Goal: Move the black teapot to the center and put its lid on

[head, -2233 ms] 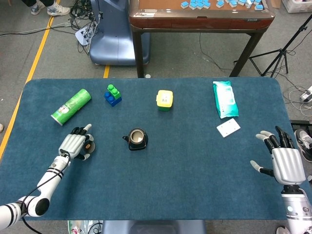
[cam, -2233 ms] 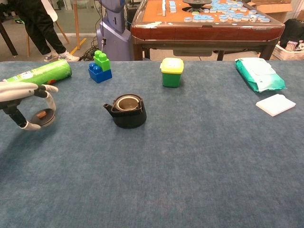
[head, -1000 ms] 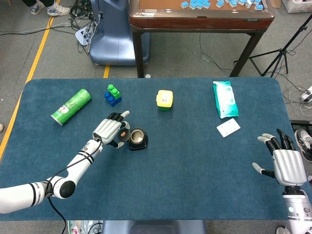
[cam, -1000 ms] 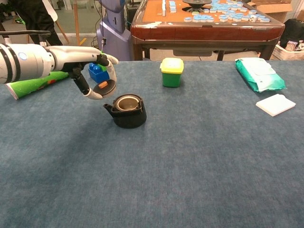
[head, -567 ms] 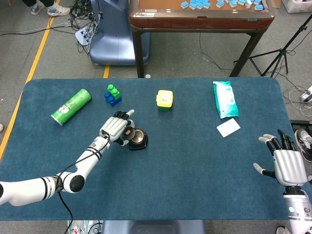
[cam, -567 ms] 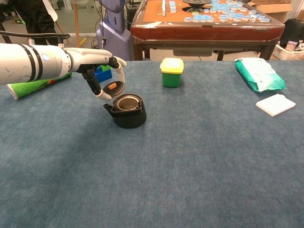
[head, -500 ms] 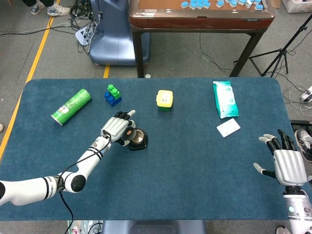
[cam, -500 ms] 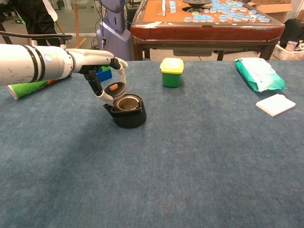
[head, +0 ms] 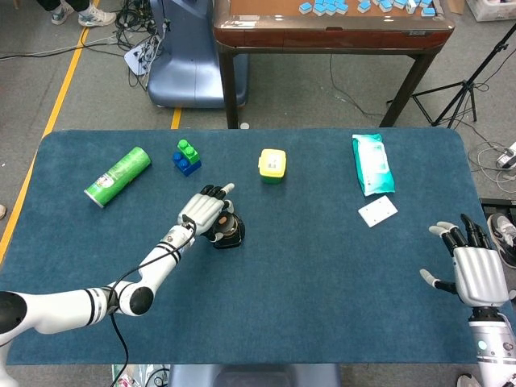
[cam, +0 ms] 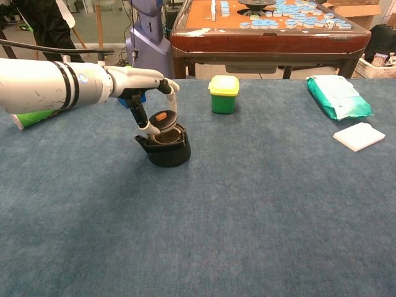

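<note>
Near the middle of the blue table (cam: 260, 210) sits the black teapot (cam: 165, 150). Directly over its mouth, the left hand (cam: 150, 94) grasps the lid (cam: 162, 122), tilted, with its orange knob showing. At the table's near right corner, the right hand (head: 473, 268) hangs empty, fingers spread.

1. Robot lab or test room: grey floor (head: 97, 89), yellow floor tape (head: 63, 87), loose cables (head: 137, 20).
2. Tripod legs (head: 459, 89) far right; blue machine base (head: 187, 68) behind the table, just left of centre.
3. Mahjong table (cam: 272, 31) with blue tiles (cam: 291, 15) behind blue-covered worktable (cam: 260, 210).
</note>
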Motion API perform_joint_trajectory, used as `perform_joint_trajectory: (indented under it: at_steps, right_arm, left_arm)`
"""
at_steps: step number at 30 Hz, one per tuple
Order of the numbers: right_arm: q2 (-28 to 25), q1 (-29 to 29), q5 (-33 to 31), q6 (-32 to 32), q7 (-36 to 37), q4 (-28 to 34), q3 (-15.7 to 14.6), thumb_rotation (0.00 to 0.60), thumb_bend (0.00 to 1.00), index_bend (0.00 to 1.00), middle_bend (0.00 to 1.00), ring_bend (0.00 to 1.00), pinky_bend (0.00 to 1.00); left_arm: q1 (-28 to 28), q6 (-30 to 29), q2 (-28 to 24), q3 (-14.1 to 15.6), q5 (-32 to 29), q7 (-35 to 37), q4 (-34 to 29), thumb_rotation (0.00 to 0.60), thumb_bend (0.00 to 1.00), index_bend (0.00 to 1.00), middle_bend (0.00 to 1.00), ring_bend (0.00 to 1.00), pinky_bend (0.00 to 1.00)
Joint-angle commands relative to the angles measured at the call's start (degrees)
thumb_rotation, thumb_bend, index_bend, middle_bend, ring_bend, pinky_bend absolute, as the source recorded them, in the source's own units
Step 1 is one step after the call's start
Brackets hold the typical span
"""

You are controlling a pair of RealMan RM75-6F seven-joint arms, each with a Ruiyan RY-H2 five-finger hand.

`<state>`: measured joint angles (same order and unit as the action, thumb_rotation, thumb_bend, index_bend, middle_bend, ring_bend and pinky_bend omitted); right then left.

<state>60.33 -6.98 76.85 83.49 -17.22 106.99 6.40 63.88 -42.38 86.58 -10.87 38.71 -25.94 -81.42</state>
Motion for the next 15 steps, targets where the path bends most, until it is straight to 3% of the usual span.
perform_joint_trajectory:
  at_steps: [1, 15]
  right_arm:
    - [-0.1, 0.1, 0.0, 0.0, 0.1, 0.1, 0.0, 0.6, 0.1, 0.27, 0.24, 0.04, 0.1]
    - [-0.3, 0.5, 0.0, 0.4, 0.6, 0.0, 0.0, 0.6, 0.1, 0.27, 0.24, 0.04, 0.1]
  left_arm:
    - [0.5, 0.2, 0.3, 0.3, -0.6, -0.3, 0.4, 0.6, 0.25, 0.42, 0.0, 0.0, 0.0]
    - [2.3, 0.4, 1.2, 1.6, -4.0, -1.6, 2.0, 0.6, 0.25, 0.36, 0.0, 0.0, 0.0]
